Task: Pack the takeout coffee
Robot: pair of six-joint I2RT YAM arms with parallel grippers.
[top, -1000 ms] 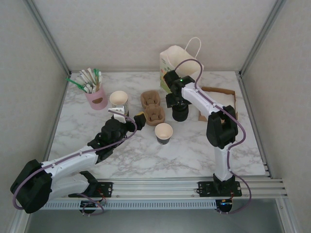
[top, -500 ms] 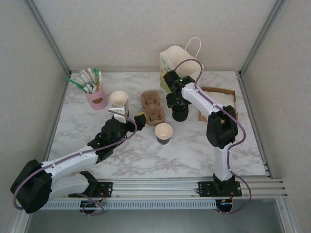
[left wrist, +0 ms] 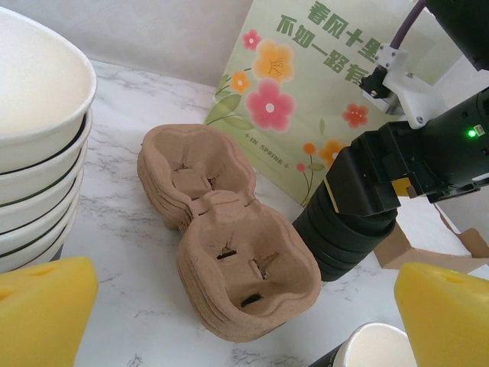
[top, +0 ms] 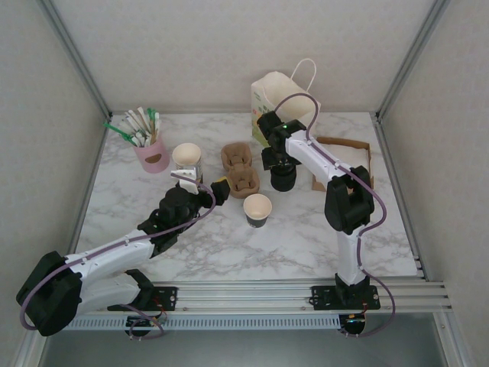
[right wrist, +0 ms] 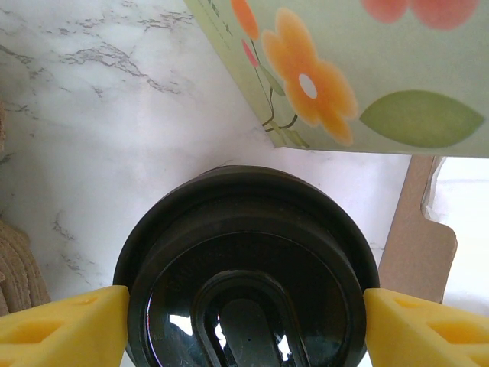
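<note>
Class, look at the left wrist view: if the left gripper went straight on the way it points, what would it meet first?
Most likely the stack of brown pulp cup carriers, lying dead ahead between its open fingers, though depth is hard to judge.

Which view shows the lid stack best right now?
Right wrist: the lid stack seen close from above, yellow fingers at each side. Left wrist shows its ribbed side under the right gripper. Top external shows it small, partly covered.
</note>
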